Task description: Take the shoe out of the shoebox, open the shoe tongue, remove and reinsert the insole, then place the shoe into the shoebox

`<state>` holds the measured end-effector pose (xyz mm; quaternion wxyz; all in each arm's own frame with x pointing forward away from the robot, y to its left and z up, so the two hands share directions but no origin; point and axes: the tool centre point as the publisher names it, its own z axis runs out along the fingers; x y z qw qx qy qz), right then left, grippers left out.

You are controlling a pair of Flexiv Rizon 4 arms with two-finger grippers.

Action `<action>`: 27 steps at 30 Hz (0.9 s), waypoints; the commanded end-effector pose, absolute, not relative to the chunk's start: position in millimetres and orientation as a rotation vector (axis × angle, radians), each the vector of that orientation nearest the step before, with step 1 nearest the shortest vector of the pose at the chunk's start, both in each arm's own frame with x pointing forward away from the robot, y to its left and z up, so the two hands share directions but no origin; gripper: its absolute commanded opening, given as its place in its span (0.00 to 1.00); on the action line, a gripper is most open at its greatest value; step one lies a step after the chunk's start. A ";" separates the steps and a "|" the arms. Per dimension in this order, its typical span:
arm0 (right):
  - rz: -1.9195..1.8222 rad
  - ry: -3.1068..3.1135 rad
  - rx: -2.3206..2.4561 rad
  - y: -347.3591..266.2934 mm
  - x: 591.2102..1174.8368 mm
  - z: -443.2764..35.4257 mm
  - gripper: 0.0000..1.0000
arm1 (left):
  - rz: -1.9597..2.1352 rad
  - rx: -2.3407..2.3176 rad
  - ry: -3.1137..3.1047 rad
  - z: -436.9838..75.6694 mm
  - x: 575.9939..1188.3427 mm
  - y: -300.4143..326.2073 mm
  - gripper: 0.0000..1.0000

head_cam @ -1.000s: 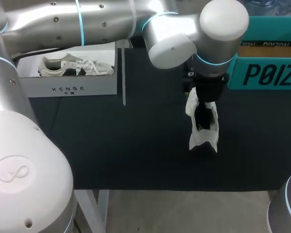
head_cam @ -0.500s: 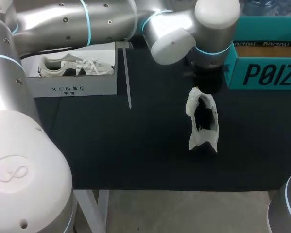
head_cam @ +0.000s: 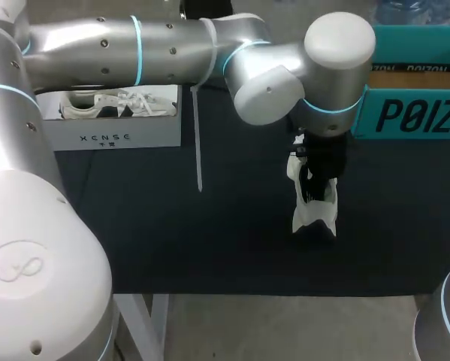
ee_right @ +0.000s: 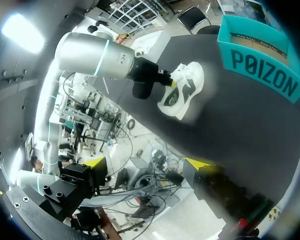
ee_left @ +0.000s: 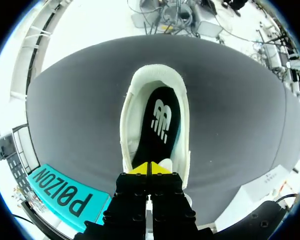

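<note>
White shoe [ee_left: 129, 120] lies directly under left gripper [ee_left: 150, 169], around its tips.

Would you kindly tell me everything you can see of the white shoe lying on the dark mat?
The white shoe is a low sneaker with a padded collar and a black insole bearing a white logo. It stands on its sole on the dark mat, clear of the teal box. The left gripper reaches into its opening, yellow tips closed together over the insole's front end; whether they pinch it cannot be seen.
</note>
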<state>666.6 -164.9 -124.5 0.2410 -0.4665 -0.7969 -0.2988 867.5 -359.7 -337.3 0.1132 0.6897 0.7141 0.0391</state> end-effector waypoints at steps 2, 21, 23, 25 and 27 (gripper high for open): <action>-0.815 -2.181 -1.277 -164.8 666.6 -125.1 1.00 | 0.101 2.001 2.079 -333.5 874.4 -364.9 0.00; -0.815 -2.181 -1.277 -164.8 666.6 -125.1 1.00 | 0.223 1.857 2.091 -303.0 943.4 -355.0 0.00; -0.815 -2.181 -1.277 -164.8 666.6 -125.1 1.00 | 0.225 1.859 2.100 -308.0 942.6 -352.1 0.00; -0.815 -2.181 -1.277 -164.8 666.6 -125.1 1.00 | 0.223 1.863 2.104 -312.2 938.0 -351.5 0.00; -0.815 -2.181 -1.277 -164.8 666.6 -125.1 1.00 | 0.217 1.872 2.105 -315.9 931.3 -351.3 0.00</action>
